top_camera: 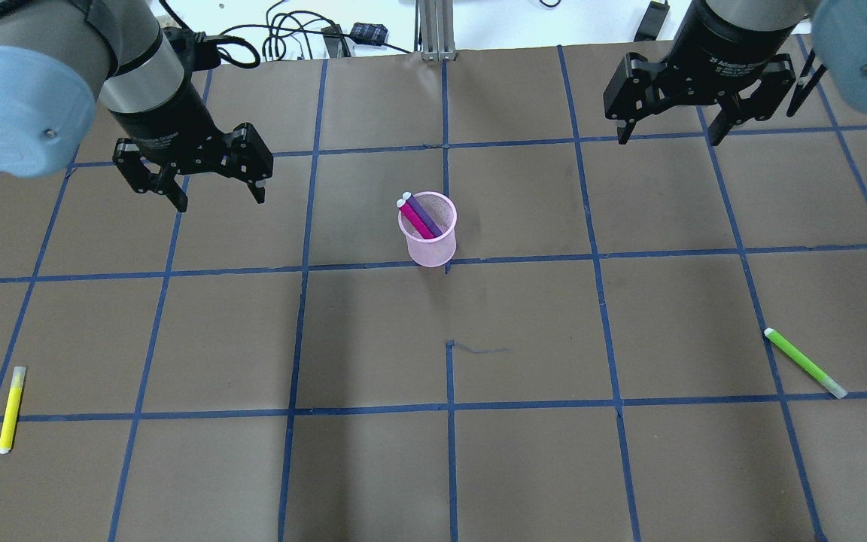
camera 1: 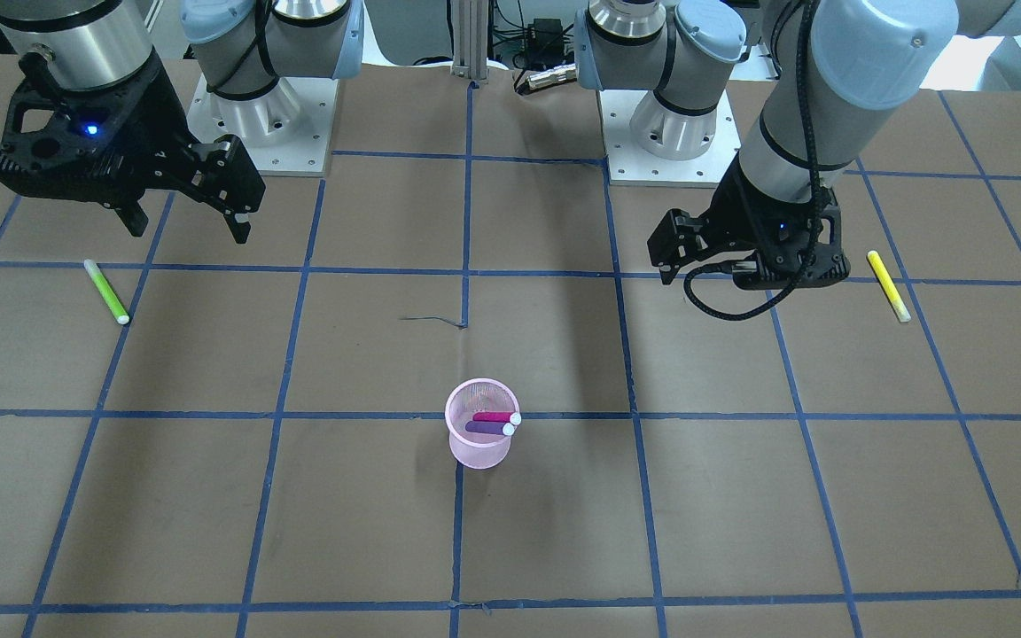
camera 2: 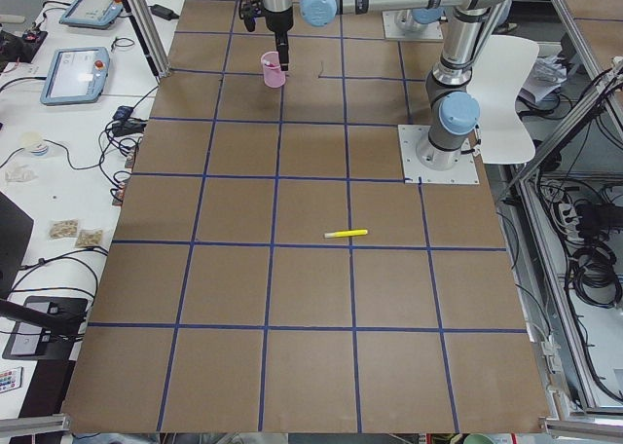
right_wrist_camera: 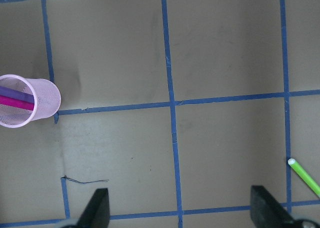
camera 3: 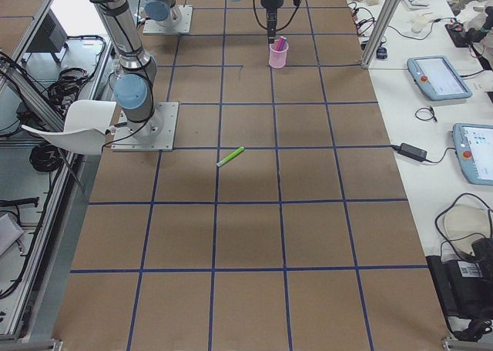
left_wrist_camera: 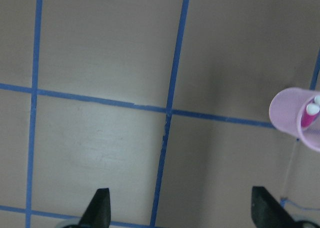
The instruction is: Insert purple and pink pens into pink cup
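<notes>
We see the pink cup [top_camera: 427, 239] standing upright near the middle of the counter [top_camera: 524, 316], with the purple pen [top_camera: 424, 214] and pink pen [top_camera: 415, 220] leaning side by side inside it. The left end effector [top_camera: 220, 201] and right end effector [top_camera: 668, 138] both hang above the counter with fingers spread wide, holding nothing, well apart from the cup.

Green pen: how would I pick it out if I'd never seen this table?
On the brown table with its blue grid, a pink cup stands near the middle. The green pen lies flat on the robot's right side. The other loose one, the yellow pen, lies on the left; the pink pen and purple pen sit in the cup.
</notes>
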